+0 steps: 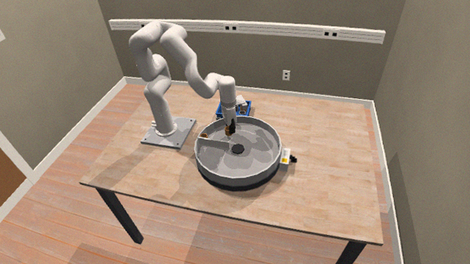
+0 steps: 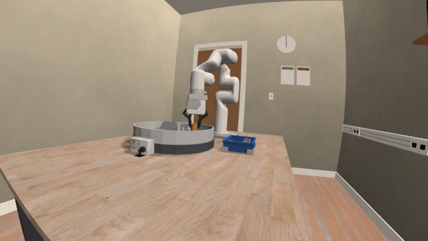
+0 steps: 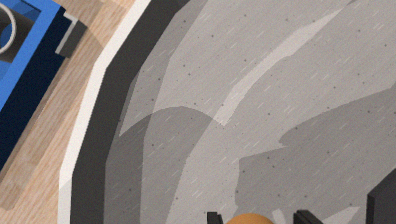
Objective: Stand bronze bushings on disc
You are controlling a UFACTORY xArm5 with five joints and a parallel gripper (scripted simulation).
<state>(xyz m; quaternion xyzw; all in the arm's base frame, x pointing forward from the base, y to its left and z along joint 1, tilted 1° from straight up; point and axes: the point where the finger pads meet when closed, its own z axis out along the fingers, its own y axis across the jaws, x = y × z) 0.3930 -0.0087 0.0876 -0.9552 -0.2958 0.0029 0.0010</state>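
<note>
My gripper (image 1: 230, 127) is shut on a bronze bushing (image 1: 229, 131) and holds it upright low over the far part of the turntable's grey disc (image 1: 237, 150), inside the rim. The bushing also shows between the fingers in the side view (image 2: 194, 126) and at the bottom edge of the wrist view (image 3: 248, 218). The dark hub (image 1: 237, 148) sits at the disc's centre, apart from the gripper. Another bronze bushing (image 1: 204, 136) stands on the disc at its left edge. The blue crate (image 1: 236, 112) lies behind the turntable; its contents are mostly hidden by the arm.
The turntable's raised rim (image 1: 202, 163) rings the disc. A raised grey divider (image 1: 217, 143) runs from the left rim toward the hub. A white control box (image 1: 286, 157) sits at the turntable's right side. The arm's base plate (image 1: 169, 132) is at the left.
</note>
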